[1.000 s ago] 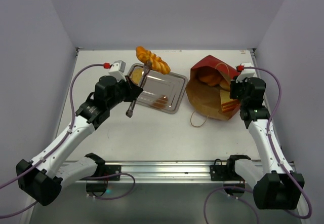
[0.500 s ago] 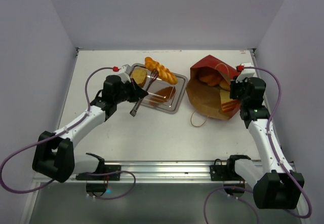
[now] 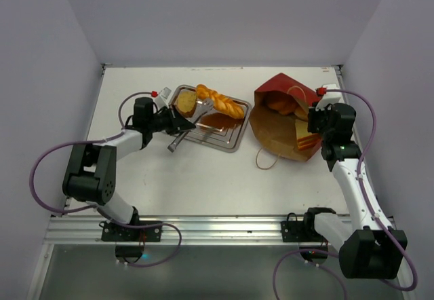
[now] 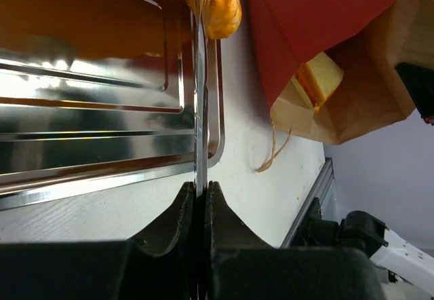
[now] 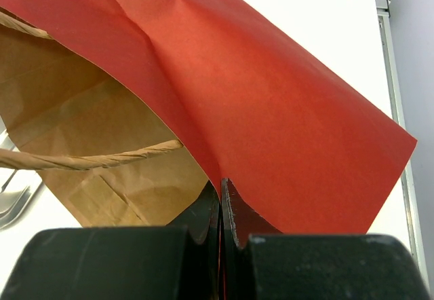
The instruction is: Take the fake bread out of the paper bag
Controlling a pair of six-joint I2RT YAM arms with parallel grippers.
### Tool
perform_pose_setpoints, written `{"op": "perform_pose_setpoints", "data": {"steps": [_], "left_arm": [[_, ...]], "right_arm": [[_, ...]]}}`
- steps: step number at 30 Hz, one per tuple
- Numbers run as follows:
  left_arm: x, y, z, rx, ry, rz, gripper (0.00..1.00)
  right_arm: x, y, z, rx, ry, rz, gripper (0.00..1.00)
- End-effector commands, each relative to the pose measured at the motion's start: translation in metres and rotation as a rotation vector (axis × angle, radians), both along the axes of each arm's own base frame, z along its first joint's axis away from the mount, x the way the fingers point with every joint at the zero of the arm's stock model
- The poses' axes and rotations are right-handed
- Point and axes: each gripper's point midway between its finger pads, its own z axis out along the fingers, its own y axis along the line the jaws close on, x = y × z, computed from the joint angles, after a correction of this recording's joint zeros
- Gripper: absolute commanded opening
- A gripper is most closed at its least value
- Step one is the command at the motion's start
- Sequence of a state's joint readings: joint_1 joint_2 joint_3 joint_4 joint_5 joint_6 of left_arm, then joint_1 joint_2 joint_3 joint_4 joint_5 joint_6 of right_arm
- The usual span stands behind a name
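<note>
Just ahead of the left gripper (image 4: 200, 193), a pair of metal tongs (image 4: 201, 110) runs straight out from between its fingers. The fingers are pressed fully together on the squeezed blades. At the far tip of the tongs sits one piece of the fake bread, a glossy orange twisted roll (image 3: 220, 101), pinched between the blades. It lies over the far right corner of the metal tray (image 3: 229, 137); whether it touches the rim cannot be told. Beneath the tongs the tray floor shines bare, and a flat golden slice (image 3: 185, 101) lies in the tray just left of the blades.

Off to the right of that gripper, close beside the tray, the paper bag (image 3: 271, 86) slumps on the white table (image 3: 203, 178). The right gripper (image 5: 220, 193) has its jaws closed tight on the bag's red edge. To its left the brown kraft inside opens up, crossed by a string handle (image 5: 88, 159). More golden pieces (image 3: 281, 104) lie inside the bag beyond this gripper, and a pale yellow slice (image 4: 319, 79) shows at the bag's edge close beside it.
</note>
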State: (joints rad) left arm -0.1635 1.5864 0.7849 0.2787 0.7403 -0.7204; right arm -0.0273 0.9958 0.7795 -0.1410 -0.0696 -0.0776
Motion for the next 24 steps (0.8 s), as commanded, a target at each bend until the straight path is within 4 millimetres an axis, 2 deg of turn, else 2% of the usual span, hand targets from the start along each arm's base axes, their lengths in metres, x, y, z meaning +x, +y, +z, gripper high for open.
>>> {"op": "perform_pose_setpoints", "data": {"steps": [1, 9, 15, 17, 18, 21, 24], "left_arm": [[0.010, -0.014, 0.044, -0.065, -0.160, -0.128, 0.00], [0.013, -0.014, 0.026, -0.043, -0.123, -0.152, 0.00], [0.023, -0.005, 0.003, -0.013, -0.077, -0.131, 0.06], [0.028, -0.003, -0.003, 0.010, -0.077, -0.127, 0.11], [0.028, 0.000, -0.009, 0.026, -0.053, -0.116, 0.16], [0.031, 0.003, -0.013, 0.065, -0.045, -0.109, 0.26], [0.033, 0.007, -0.016, 0.102, -0.042, -0.099, 0.32]], "right_arm": [[0.005, -0.003, 0.006, 0.001, -0.024, -0.013, 0.00], [0.005, -0.002, 0.006, 0.004, -0.026, -0.006, 0.00], [0.004, -0.002, 0.006, 0.004, -0.024, -0.004, 0.00], [0.004, -0.001, 0.006, 0.005, -0.024, -0.003, 0.00], [0.004, -0.001, 0.006, 0.005, -0.024, -0.003, 0.00], [0.004, -0.001, 0.005, 0.005, -0.020, 0.001, 0.00], [0.004, 0.000, 0.007, 0.005, -0.026, 0.002, 0.00]]}}
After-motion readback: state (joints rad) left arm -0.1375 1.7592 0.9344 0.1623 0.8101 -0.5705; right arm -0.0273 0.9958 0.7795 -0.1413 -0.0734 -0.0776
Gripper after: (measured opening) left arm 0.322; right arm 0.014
